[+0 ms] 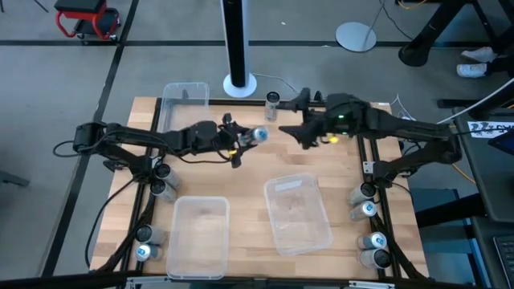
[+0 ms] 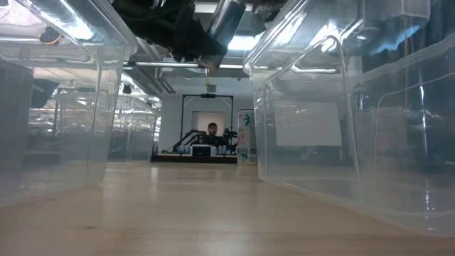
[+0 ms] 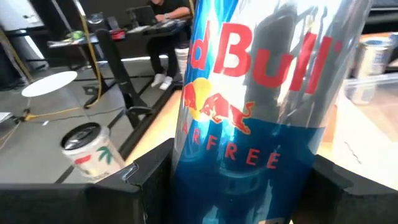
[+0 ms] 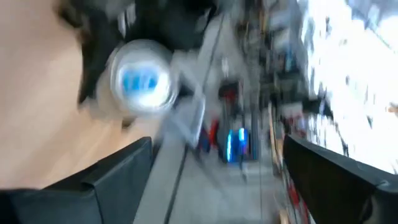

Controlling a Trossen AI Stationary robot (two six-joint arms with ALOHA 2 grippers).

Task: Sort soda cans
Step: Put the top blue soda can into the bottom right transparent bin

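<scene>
My left end effector point(image 1: 241, 143) pinches a sugar-free Red Bull can point(image 1: 259, 134) by its body, held aloft just above centre of the high frame, over the table point(image 1: 249, 181); in the left wrist view the blue-and-silver can point(image 3: 261, 93) fills the middle between my two fingers point(image 3: 143, 180); my right end effector point(image 1: 301, 132) hangs just right of it, spread wide and holding nothing.

I judge the can stiff while full but thin-walled, smooth and slippery, prone to dent under hard squeeze; the mid-body grip across its width looks the sound place to hold.

Around me: two clear bins point(image 1: 201, 233) and point(image 1: 299, 213) lie in the lower half of the frame, a third point(image 1: 185, 103) at upper left; a lone can point(image 1: 273, 104) stands at the top edge of the table, near the pole base point(image 1: 239, 83); more cans cluster at the left edge point(image 1: 163, 178) and right edge point(image 1: 365, 209); the right arm close by is the likeliest obstruction.
</scene>
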